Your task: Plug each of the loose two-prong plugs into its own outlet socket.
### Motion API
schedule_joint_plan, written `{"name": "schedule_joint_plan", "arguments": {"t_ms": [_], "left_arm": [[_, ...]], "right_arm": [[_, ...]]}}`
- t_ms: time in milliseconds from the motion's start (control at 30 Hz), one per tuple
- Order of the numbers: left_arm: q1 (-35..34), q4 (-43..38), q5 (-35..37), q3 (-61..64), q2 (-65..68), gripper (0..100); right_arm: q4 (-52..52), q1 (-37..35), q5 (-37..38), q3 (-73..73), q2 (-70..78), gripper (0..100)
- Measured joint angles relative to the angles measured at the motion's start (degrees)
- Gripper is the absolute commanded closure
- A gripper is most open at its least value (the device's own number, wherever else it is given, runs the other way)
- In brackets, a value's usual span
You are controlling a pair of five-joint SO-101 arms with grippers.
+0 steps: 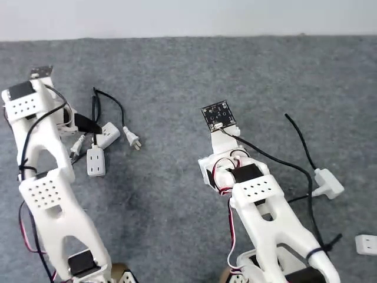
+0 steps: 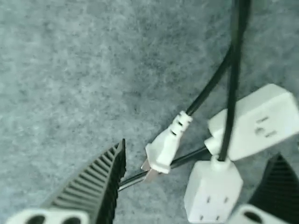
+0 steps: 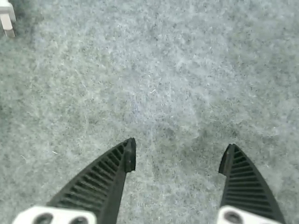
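Two white outlet sockets [image 1: 95, 161] [image 1: 107, 134] lie on the grey carpet beside the left arm, each on a black cable. A loose white two-prong plug [image 1: 132, 140] lies just right of them. A second white plug [image 2: 164, 150] lies on the carpet between the fingers of my left gripper [image 2: 200, 151], which is open and touches nothing. The sockets [image 2: 212, 192] [image 2: 256, 122] sit close by its far finger [image 2: 276, 182]. My right gripper [image 3: 180, 145] stands open over bare carpet near the table's middle, holding nothing.
Black cables [image 1: 109, 100] loop behind the sockets. A white plug block [image 1: 327, 183] on a black cable lies at the right, with another white block [image 1: 366, 243] at the front right edge. A white plug [image 3: 5, 16] shows far from the right gripper.
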Motion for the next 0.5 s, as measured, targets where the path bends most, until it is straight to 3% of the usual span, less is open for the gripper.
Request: {"name": "schedule_joint_plan", "arguments": {"t_ms": [133,367,500], "left_arm": [[-0.1,0.1,0.0,-0.8,2.0,57],[-2.5,0.2,0.0,-1.1,2.1,71],[-3.7,0.3,0.0,-1.1,2.1,73]], "right_arm": [[0.0,0.0,0.0,0.0,0.0,70.6],[0.0,0.0,0.0,0.0,0.0,70.6],[0.0,0.0,0.0,0.0,0.0,70.6]]}}
